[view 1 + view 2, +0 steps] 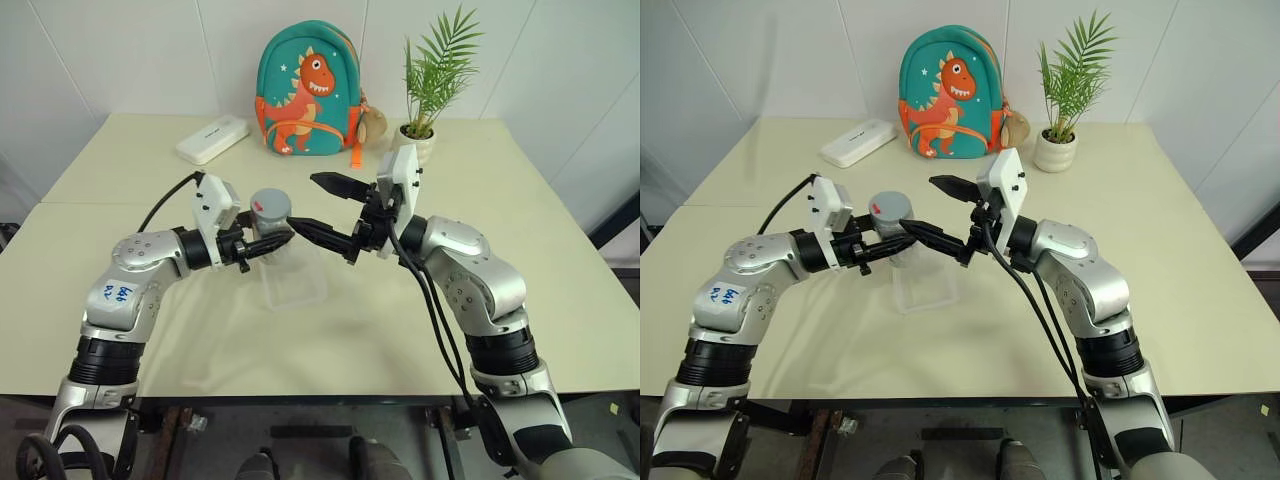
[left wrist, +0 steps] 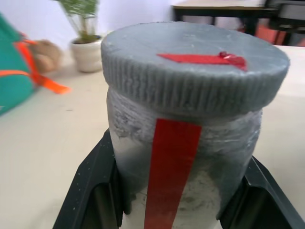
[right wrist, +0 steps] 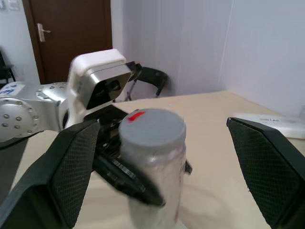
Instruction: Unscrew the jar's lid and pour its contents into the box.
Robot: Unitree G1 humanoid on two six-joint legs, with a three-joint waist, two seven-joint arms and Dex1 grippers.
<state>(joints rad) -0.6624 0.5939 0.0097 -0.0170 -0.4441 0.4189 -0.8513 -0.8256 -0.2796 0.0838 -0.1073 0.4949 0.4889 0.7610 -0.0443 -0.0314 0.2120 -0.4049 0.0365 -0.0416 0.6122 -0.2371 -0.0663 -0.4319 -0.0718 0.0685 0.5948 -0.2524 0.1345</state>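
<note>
The clear box (image 1: 293, 283) sits on the bench (image 1: 120, 300) nearest the robot of the task's things, at about the middle of the head view. Directly above its 10 o'clock corner the left claw (image 1: 262, 243) is clamped on the body of the jar (image 1: 268, 228), holding it upright off the bench with the lid (image 1: 270, 205) still screwed on; the left wrist view shows both black fingers (image 2: 93, 191) pressed against the jar's sides below the lid's ribbed rim. At 3 o'clock of the jar, the right claw (image 1: 322, 206) stands spread wide, one finger just beside the jar's body, the other higher and clear of the lid, touching nothing.

The main risk is the grip. The fingers hold a smooth round wall low down, so a twist on the lid could spin the whole jar in the left claw instead of loosening the cap. If the right claw closes off-centre or on the jar's body and not the lid, it could lever the jar askew or knock it out. A jar dropped from here would likely strike the light box and shove it aside.

Farther off, at 11 o'clock, lies a white case (image 1: 212, 138); at 12 o'clock stands a dinosaur backpack (image 1: 306, 90), and at 1 o'clock a potted plant (image 1: 432, 85), all well apart from the work.
</note>
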